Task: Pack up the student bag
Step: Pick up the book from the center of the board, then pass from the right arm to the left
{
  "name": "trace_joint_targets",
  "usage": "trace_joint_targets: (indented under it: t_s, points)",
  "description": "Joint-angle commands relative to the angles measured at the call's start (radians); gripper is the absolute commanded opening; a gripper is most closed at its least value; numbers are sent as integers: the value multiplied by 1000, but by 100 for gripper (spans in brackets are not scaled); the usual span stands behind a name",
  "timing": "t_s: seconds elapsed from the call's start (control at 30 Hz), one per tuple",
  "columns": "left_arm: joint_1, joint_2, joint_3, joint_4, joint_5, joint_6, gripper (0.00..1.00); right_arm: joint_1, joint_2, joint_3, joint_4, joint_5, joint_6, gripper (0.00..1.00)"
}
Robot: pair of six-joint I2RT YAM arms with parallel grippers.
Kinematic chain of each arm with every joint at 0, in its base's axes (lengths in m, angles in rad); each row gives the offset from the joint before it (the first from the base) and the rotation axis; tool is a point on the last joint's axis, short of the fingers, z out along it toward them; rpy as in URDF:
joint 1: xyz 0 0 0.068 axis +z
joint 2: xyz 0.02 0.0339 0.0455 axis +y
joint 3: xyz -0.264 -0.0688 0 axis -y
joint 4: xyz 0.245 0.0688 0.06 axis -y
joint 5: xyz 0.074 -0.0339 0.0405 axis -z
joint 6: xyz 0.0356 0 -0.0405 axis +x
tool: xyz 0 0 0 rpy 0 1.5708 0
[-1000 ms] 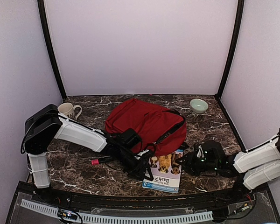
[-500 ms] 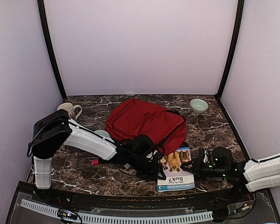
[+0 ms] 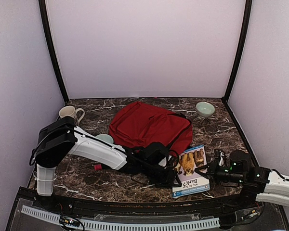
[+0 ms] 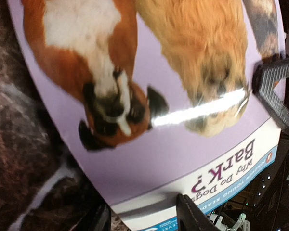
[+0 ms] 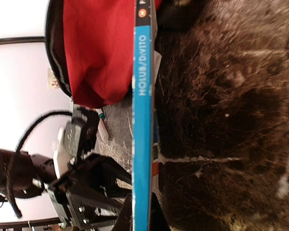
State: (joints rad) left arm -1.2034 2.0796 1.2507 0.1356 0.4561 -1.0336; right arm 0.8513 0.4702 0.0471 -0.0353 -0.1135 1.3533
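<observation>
Since a second ago the book (image 3: 192,167) has slid right along the desk's (image 3: 221,134) front and turned, so that it now lies slanted, clear of the bag's front and nearer the right arm. The right gripper (image 3: 205,172) has drawn back toward the right front corner, taking the book with it. It is clamped on the book's right edge, and in its wrist view we see the blue spine (image 5: 142,96) running straight up from between its jaws. The left arm has stretched further right after the book. The left gripper (image 3: 172,169) sits at the book's left edge, its fingers (image 4: 272,82) spread apart over the dog cover and closed on nothing. As that arm moved on, it uncovered a pale round thing (image 3: 105,138) behind it.

The bag (image 3: 149,124) has stayed put in the middle of the desk, lying flat, its black straps toward the book.

The desk is dark brown marble with white veins. A mug (image 3: 70,113) stands at the back left, a green bowl (image 3: 204,109) at the back right, and a small red-tipped thing (image 3: 97,167) lies by the left arm. Pale walls (image 3: 144,48) close in three sides, with black posts (image 3: 53,57) at the back corners.
</observation>
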Motion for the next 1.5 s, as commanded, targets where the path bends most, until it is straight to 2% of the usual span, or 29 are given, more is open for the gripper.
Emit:
trace_joint_targets:
  t_s: [0.0, 0.13, 0.27, 0.43, 0.63, 0.8, 0.93, 1.03, 1.1, 1.17, 1.3, 1.47]
  points:
    - [-55, -66, 19, -40, -37, 85, 50, 5, -203, 119, -371, 151, 23, 0]
    - [-67, -173, -17, -75, -51, 152, 53, 5, -350, 197, -537, 266, 33, 0]
    - [-59, -301, 8, -248, -136, 295, 57, 5, -352, 262, -555, 323, -47, 0]
    - [10, -434, 48, -437, -191, 440, 58, 4, -148, 399, -490, 348, -221, 0]
    - [171, -598, 92, -549, -196, 609, 60, 2, 155, 648, -405, 373, -543, 0]
    - [311, -649, 158, -609, -140, 771, 65, -29, 365, 870, -428, 414, -719, 0]
    - [404, -642, 201, -634, -96, 825, 65, -87, 489, 1011, -475, 403, -766, 0]
    - [447, -623, 214, -624, -82, 833, 66, -134, 564, 1090, -532, 427, -742, 0]
    - [461, -620, 210, -602, -78, 846, 71, -161, 611, 1141, -560, 426, -735, 0]
    - [472, -629, 190, -563, -65, 850, 78, -190, 646, 1169, -555, 385, -736, 0]
    - [501, -647, 158, -504, -2, 847, 91, -268, 719, 1208, -507, 201, -742, 0]
    - [532, -651, 195, -541, 84, 896, 93, -329, 820, 1267, -478, -59, -815, 0]
